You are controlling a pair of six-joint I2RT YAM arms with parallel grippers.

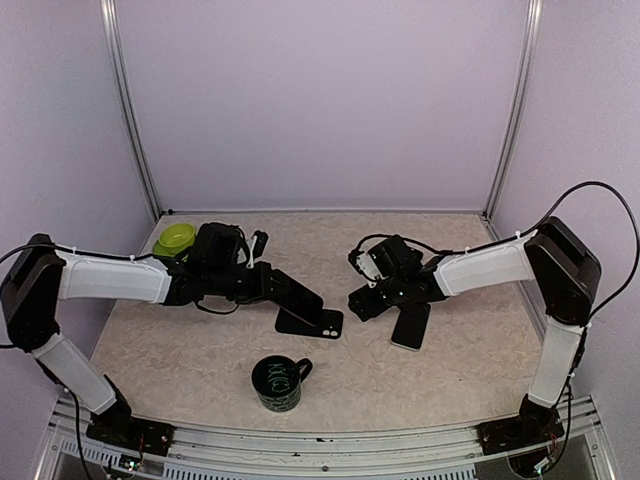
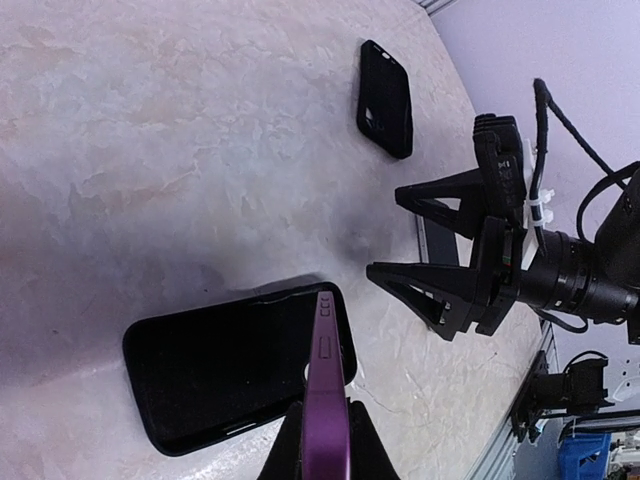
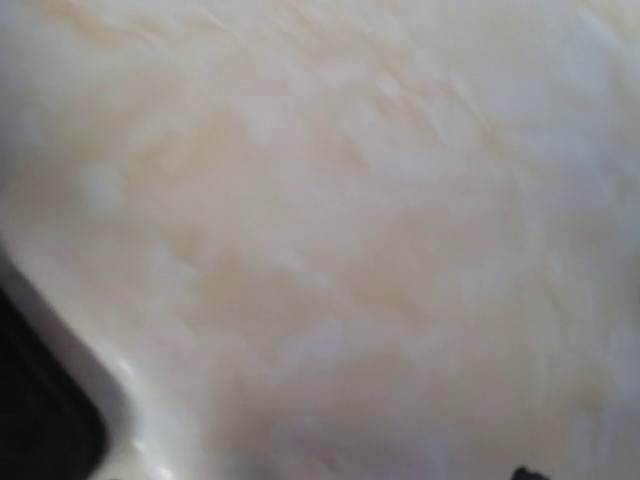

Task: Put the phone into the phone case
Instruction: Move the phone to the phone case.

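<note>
The phone [image 2: 325, 350] is clamped in my left pincer [image 2: 325, 445], turned on edge so that I see only its thin purple side with the buttons. Its long axis runs straight out from the fingers, away from my wrist. Its far end is tipped down over the phone case [image 2: 220, 375]. That case lies flat and open-side up on the worktop [image 2: 150, 150] just below and to the left of my fingers, with its length set across the phone's line. I cannot tell whether the phone's tip touches the case rim or hangs just above it. Ahead and to the right is my right pincer [image 2: 385, 230], its two fingers spread apart and holding nothing. It sits low over the worktop, near the case but apart from it. Beyond it lies a second black case [image 2: 385, 98], flat and well apart from the first. My right wrist view is blurred, showing only pale worktop and a dark rounded corner. Behind my left pincer, near my forearm, sits a green bowl [image 1: 176, 238], and a dark mug [image 1: 278, 382] stands toward the bases.
</note>
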